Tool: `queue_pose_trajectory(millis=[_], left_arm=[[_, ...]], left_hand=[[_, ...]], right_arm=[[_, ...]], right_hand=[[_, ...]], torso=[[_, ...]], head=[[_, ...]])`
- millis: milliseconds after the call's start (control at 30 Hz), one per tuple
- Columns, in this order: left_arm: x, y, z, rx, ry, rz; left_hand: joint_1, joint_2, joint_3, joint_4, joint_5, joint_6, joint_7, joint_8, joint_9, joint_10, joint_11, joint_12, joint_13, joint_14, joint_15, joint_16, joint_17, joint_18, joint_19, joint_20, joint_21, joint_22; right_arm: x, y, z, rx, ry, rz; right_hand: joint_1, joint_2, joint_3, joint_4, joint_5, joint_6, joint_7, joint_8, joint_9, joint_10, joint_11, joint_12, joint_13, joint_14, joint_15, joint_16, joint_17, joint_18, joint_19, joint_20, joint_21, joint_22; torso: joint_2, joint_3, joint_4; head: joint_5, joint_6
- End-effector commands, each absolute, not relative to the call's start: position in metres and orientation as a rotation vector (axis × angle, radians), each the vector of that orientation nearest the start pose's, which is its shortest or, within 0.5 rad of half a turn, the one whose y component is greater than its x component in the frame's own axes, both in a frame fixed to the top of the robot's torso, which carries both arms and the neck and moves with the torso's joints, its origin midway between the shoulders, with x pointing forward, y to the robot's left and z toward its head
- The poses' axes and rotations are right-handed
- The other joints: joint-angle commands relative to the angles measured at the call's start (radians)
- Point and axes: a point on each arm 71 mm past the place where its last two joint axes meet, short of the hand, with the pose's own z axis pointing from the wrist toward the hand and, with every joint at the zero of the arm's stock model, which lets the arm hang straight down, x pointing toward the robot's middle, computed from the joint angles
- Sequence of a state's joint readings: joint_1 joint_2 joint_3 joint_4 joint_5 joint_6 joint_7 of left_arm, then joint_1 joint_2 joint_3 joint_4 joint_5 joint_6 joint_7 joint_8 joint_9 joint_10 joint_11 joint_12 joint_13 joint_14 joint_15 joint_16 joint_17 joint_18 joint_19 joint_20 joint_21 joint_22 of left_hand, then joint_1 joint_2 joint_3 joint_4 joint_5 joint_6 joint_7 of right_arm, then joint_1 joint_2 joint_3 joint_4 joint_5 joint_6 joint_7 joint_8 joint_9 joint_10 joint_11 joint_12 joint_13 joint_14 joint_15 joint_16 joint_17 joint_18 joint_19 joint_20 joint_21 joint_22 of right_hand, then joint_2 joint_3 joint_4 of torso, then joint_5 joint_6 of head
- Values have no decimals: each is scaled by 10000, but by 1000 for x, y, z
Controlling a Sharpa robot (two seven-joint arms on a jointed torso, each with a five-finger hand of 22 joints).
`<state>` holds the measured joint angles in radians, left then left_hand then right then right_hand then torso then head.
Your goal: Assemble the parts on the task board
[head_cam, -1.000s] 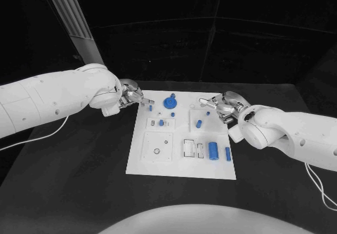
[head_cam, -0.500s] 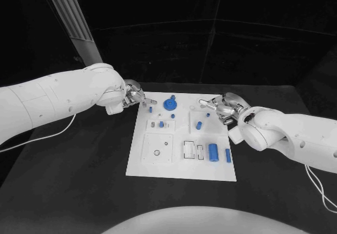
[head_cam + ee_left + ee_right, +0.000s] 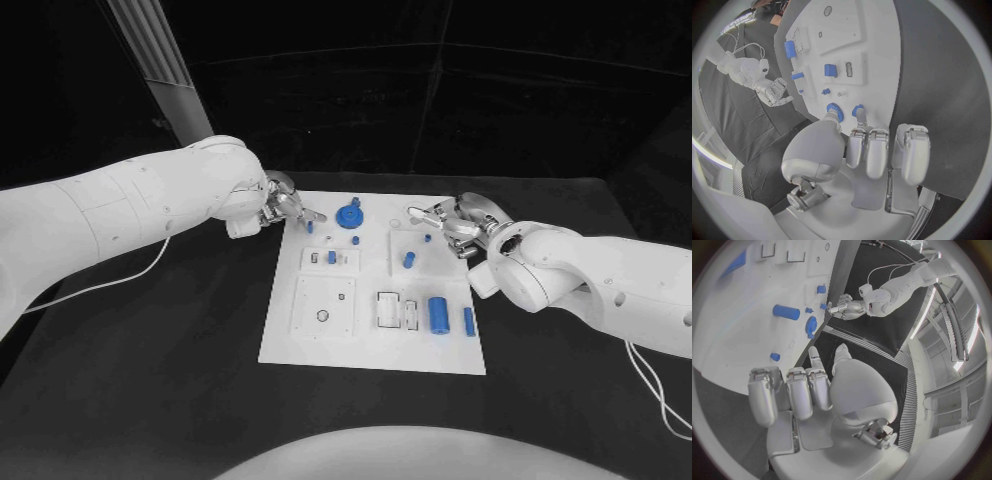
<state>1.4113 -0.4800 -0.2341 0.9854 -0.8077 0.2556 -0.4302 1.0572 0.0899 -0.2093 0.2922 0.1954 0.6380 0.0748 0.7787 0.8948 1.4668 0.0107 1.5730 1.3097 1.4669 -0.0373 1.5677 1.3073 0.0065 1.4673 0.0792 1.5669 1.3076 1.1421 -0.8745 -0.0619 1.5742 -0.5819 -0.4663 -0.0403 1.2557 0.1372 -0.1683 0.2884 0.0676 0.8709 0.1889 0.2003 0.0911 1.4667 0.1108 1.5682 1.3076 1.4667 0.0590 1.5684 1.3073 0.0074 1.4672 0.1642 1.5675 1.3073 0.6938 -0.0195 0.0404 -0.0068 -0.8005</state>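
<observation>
- Black table (image 3: 144, 360), large and dark, carrying everything.
- Task board (image 3: 368, 345): white rectangular plate in mid-table, long side running away from the robot, raised white blocks and recessed slots on it.
- Left arm (image 3: 116, 215) entering from the left, left hand (image 3: 277, 205) at the board's far left corner; compared with a second ago, arm swung further in and hand shifted slightly toward the board.
- Right arm (image 3: 606, 280) entering from the right, right hand (image 3: 454, 220) over the board's far right edge; about the same place as a second ago.
- Left hand fingers: in the left wrist view curled close together, fingertips (image 3: 861, 116) touching a small blue peg (image 3: 309, 226) at the board edge; cannot tell whether gripped.
- Right hand fingers: narrow, fingertips near a small blue piece (image 3: 427, 237); cannot tell whether holding anything.
- Parts, blue: round gear-like disc (image 3: 349, 212) at the far end; short cylinder (image 3: 408, 258) on the mid-right block; square piece (image 3: 332, 257) on the mid-left block; thick cylinder (image 3: 437, 310) and thin bar (image 3: 467, 320) side by side near the right edge.
- Parts unchanged on the board versus the earlier frames.
</observation>
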Motion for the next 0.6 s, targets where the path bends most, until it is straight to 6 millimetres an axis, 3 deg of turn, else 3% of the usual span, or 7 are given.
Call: queue_pose_trajectory(millis=[33,533,600], left_arm=[[574,188,-200,-2772,24109,-3700],[579,186,-204,-2808,24183,-3644],[579,185,-205,-2791,24203,-3652]], left_hand=[[69,44,-82,-5,-65,-34,54,-52,-22,1040,70,-22,2611,1039,67,31,2634,-65,1035,49,39,2632],[236,162,-78,-15,-132,-4,84,-165,-136,1040,103,-22,2611,1039,102,31,2634,-65,1035,87,39,2632],[311,235,-70,-9,-4,15,91,-203,-179,1040,112,-22,2611,1039,112,31,2634,-65,1035,100,39,2632]], right_arm=[[466,-214,-222,7964,17635,9963],[466,-213,-222,7989,17708,9935],[466,-213,-222,7994,17714,9929]], right_hand=[[20,108,-72,6,50,-37,-5,35,10,1041,63,26,2632,1040,3,24,2635,-74,1036,55,33,2635],[20,108,-72,6,50,-37,-5,35,10,1041,63,26,2632,1040,3,24,2635,-74,1036,55,33,2635],[20,108,-72,6,50,-37,-5,35,10,1041,63,26,2632,1040,3,24,2635,-74,1036,55,33,2635]], torso=[[-6,4,8],[-10,2,10],[-4,5,9]], head=[[-5,-8],[-44,8],[-47,4]])
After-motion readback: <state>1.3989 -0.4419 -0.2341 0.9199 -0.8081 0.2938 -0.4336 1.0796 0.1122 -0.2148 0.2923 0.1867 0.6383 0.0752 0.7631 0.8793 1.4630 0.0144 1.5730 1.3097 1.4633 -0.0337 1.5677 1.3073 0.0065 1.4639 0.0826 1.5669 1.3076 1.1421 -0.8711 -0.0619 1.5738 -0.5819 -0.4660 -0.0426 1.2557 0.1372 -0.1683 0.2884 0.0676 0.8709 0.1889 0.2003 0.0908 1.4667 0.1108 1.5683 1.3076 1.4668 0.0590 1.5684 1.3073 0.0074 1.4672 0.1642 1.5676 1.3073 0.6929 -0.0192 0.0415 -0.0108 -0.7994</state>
